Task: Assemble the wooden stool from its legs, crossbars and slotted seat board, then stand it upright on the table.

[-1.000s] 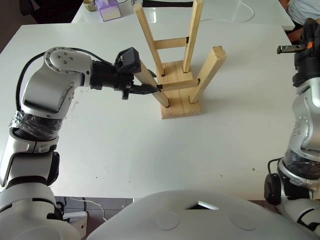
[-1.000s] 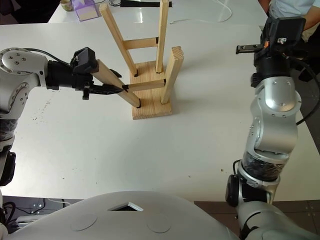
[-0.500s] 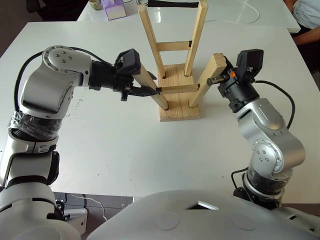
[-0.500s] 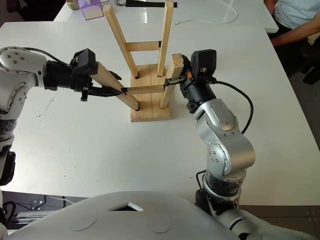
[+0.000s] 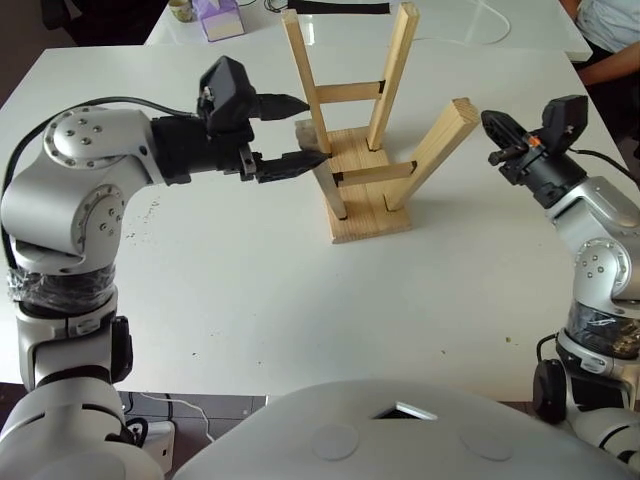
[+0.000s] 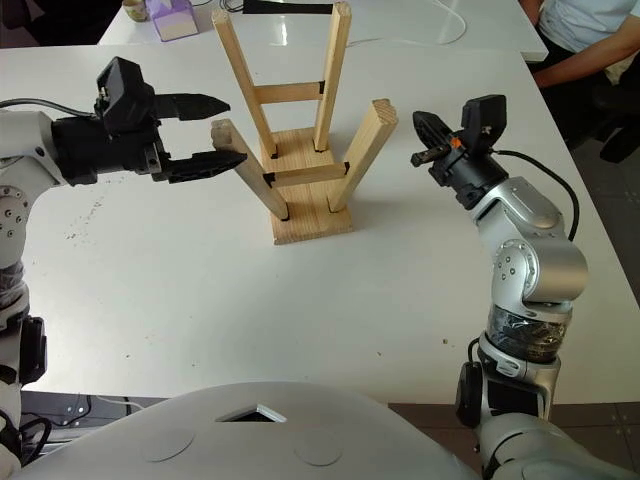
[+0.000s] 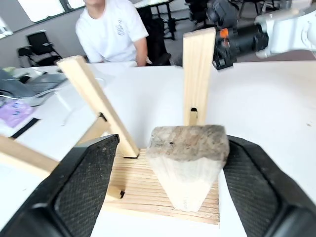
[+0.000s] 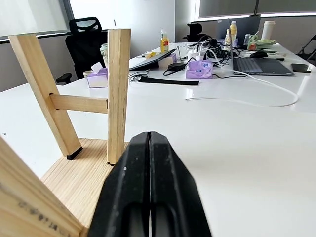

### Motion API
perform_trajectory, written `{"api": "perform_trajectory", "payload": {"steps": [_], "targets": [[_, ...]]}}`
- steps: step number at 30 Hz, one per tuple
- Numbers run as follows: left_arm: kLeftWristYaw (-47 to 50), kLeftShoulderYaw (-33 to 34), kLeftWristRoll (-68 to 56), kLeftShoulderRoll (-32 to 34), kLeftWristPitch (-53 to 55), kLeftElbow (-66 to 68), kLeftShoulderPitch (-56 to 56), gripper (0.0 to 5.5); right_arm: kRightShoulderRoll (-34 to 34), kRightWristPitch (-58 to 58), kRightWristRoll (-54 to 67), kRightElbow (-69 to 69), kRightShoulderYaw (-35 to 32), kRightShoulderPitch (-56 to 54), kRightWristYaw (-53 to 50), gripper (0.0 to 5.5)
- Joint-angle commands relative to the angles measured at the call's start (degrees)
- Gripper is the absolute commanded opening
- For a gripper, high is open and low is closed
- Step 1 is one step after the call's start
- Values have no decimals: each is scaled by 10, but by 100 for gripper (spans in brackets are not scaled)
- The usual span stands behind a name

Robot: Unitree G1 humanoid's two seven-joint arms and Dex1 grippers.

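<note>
Left wrist view: left gripper (image 7: 173,144) spread around one stool leg (image 7: 187,170).

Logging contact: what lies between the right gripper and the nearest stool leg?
Nothing: a bare stretch of table separates the shut right gripper from the tilted leg, as the right eye view shows.

Upturned stool (image 5: 372,222) on the table (image 5: 250,295), between left gripper (image 5: 312,130) and right gripper (image 5: 497,126)

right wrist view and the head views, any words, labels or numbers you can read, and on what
No text reads clearly.
wooden stool: bare wood, no print.
purple tissue box: print too small to read.
bottle: label too blurred to read.
</note>
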Motion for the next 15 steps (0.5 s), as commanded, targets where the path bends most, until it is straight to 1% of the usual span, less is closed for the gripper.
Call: {"api": "perform_trajectory", "payload": {"steps": [1, 2, 3, 5, 6, 8, 9, 10, 12, 13, 15], "targets": [[123, 167, -112, -45, 51, -28, 7, 359, 4, -7, 6, -36, 60, 36, 19, 0], [189, 216, -190, -67, 57, -31, -11, 359, 7, -5, 12, -47, 63, 41, 18, 0], [238, 250, -249, -81, 58, -35, -25, 359, 7, -6, 14, -51, 64, 43, 17, 0], [305, 279, -305, -94, 44, -49, -35, 359, 1, -12, 8, -44, 61, 39, 16, 0], [334, 280, -306, -102, 36, -53, -36, 359, -2, -21, 0, -37, 58, 30, 13, 0], [403, 259, -283, -120, 25, -51, -41, 359, 5, -33, 3, -21, 30, -14, -7, 0], [441, 236, -257, -137, 18, -50, -47, 359, 14, -34, 20, -20, 8, -45, -20, 0], [482, 207, -235, -163, 8, -57, -53, 359, 30, -23, 59, -24, -21, -100, -41, 0], [545, 154, -220, -220, -12, -86, -63, 333, 54, 5, 137, -32, -51, -212, -71, 0], [561, 135, -223, -240, -19, -101, -71, 316, 52, 19, 163, -37, -51, -252, -71, 0], [588, 114, -252, -259, -17, -116, -98, 281, 45, 47, 219, -37, -48, -330, -70, 0]]}}
